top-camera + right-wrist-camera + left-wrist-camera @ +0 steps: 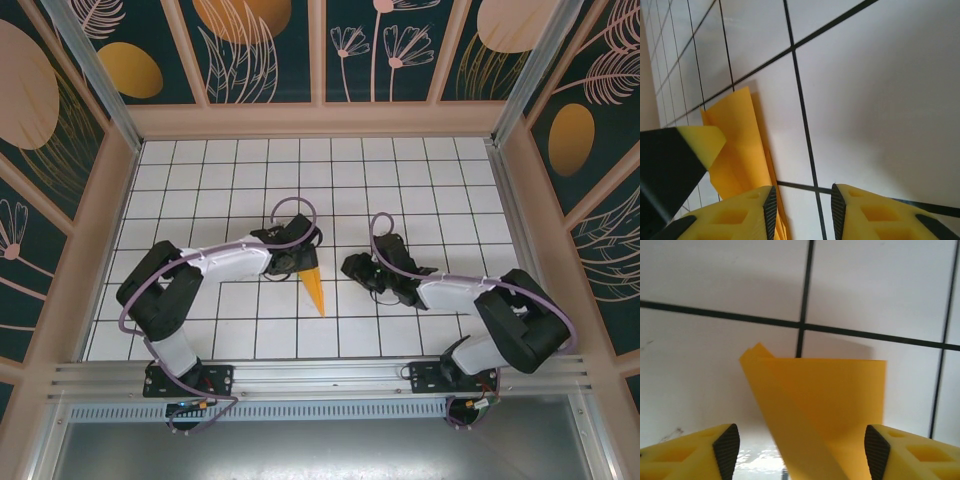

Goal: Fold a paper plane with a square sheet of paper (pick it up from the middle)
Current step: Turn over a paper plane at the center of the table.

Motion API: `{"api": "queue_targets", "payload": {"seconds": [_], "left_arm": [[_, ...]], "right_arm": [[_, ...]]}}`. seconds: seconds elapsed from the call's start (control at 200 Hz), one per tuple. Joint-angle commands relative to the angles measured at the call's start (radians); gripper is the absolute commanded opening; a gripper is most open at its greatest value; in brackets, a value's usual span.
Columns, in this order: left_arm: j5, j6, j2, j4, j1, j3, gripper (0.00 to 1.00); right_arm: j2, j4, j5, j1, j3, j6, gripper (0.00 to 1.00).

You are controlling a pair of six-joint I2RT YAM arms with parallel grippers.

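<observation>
The paper plane (314, 289) is a narrow orange-yellow dart lying on the tiled floor, with its point toward the near edge. My left gripper (296, 262) hovers over its wide end. In the left wrist view the folded paper (830, 400) lies between the spread fingers (726, 450), which are open and not pressing it; one flap edge stands up at the left. My right gripper (360, 270) sits just right of the plane, low over the floor. It is open with only bare tile between its pads (769, 210). The paper (735, 145) lies to the left of them.
The white floor with a black grid (400, 180) is ringed by tall beige-framed walls (320, 120) with a dark floral pattern. A metal rail (320, 375) runs along the near edge by the arm bases. A finger of the left gripper (675, 165) shows at the left of the right wrist view.
</observation>
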State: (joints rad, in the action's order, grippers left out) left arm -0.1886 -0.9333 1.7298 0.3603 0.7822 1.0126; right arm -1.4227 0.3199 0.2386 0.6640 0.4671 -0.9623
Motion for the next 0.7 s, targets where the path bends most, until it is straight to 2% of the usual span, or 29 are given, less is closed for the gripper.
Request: {"api": "queue_targets", "payload": {"seconds": [0.0, 0.125, 0.385, 0.465, 0.696], "left_arm": [[-0.046, -0.022, -0.074, 0.018, 0.005, -0.059, 0.64], [-0.068, -0.025, -0.125, 0.004, 0.005, -0.101, 0.53], [-0.078, -0.026, -0.165, -0.02, 0.005, -0.159, 0.39], [-0.079, -0.026, -0.167, -0.02, 0.004, -0.165, 0.31], [-0.087, -0.021, -0.182, -0.027, 0.004, -0.172, 0.31]], "right_arm": [[-0.031, 0.047, 0.053, 0.026, 0.045, 0.065, 0.38], [-0.075, 0.037, 0.062, 0.055, 0.083, 0.096, 0.4], [-0.192, 0.014, 0.116, 0.112, 0.181, 0.159, 0.43], [-0.219, 0.014, 0.129, 0.121, 0.201, 0.161, 0.43], [-0.257, 0.013, 0.143, 0.131, 0.219, 0.158, 0.44]]}}
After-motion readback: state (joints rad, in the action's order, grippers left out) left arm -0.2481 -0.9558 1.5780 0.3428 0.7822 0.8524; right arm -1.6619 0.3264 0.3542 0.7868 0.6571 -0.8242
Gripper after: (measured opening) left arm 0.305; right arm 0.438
